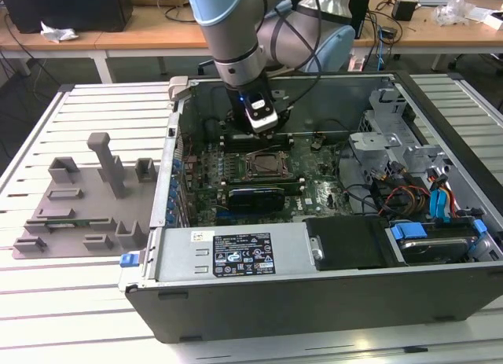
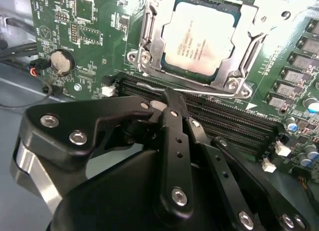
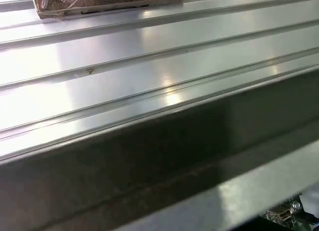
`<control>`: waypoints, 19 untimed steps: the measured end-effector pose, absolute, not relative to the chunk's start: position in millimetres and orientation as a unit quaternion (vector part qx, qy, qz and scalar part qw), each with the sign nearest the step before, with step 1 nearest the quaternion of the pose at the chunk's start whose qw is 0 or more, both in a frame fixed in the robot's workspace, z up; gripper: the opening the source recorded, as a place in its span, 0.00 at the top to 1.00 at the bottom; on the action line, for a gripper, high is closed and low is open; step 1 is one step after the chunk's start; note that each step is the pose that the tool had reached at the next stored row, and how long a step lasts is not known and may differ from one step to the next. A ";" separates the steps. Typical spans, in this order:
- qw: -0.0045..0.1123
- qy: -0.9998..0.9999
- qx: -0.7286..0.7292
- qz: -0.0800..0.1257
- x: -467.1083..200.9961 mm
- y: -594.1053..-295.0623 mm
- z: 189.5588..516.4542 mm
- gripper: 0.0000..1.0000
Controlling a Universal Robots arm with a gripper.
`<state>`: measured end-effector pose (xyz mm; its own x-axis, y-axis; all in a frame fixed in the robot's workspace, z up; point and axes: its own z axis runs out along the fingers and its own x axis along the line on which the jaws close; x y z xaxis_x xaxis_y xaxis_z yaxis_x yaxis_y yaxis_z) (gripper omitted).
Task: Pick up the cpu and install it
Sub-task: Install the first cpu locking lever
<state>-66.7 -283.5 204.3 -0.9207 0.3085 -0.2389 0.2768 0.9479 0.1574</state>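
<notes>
One thin square cpu [image 2: 203, 37] with a silvery-white metal top sits flat in the metal-framed socket [image 2: 149, 41] on the green motherboard [image 2: 89, 36].

Its matte top carries faint print and a dark green rim shows round it. Just beside the socket, over the long black memory slots [image 2: 224, 118], hangs the black gripper [image 2: 172, 99], its fingers closed together and holding nothing. In the exterior view the open grey computer case [image 1: 314, 293] lies on a slatted white metal table [image 1: 78, 301], with wooden desks behind.
</notes>
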 end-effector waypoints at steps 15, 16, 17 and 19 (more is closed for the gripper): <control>0.132 0.978 0.149 0.060 -66.3 -291.3 195.7 0.89; 0.132 0.978 0.150 0.061 -65.1 -291.3 195.7 0.89; 0.131 0.978 0.150 0.061 -64.1 -291.3 195.7 0.89; 0.131 0.978 0.150 0.062 -61.8 -291.2 195.7 0.89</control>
